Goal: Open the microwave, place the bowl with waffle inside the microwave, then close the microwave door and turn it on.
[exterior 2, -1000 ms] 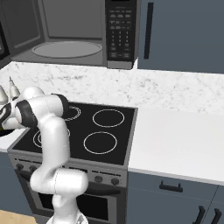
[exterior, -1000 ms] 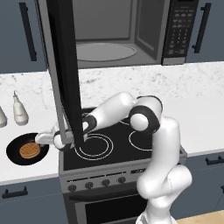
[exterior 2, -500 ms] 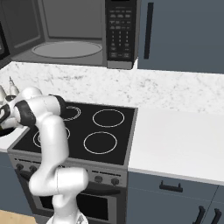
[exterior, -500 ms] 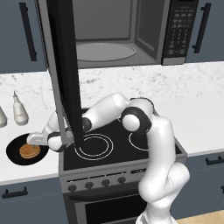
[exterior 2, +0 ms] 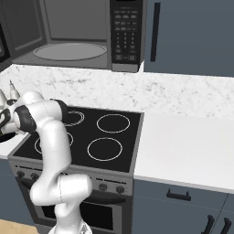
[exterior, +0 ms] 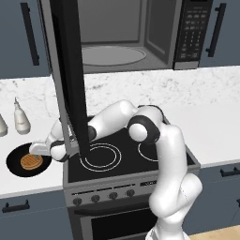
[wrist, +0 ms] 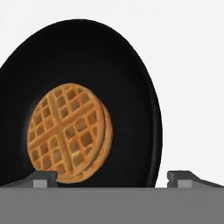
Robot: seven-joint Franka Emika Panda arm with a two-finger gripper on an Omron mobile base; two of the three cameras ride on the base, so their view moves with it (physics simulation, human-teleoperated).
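The microwave (exterior: 126, 42) hangs above the stove, and the microwave door (exterior: 70, 79) is swung wide open toward me, showing the grey interior with its turntable (exterior 2: 68, 51). On the counter left of the stove sits the black bowl (exterior: 14, 161) with the round waffle (exterior: 31, 161) in it. My gripper (exterior: 37, 150) has reached behind the door to the bowl's right rim and is open. In the hand view the gripper (wrist: 113, 179) straddles the rim of the bowl (wrist: 131, 65). One fingertip (wrist: 43, 178) is over the waffle (wrist: 70, 133), the other outside on the counter.
Two white bottles (exterior: 21, 119) stand on the counter behind the bowl. The black stove (exterior 2: 91, 137) lies under my arm, with white counter (exterior 2: 183, 146) to its right. The open door hangs between my elbow and my hand. Dark blue cabinets flank the microwave.
My arm has stretched further left, and the open gripper has edged slightly further over the bowl's rim. The bowl, waffle and door have not moved.
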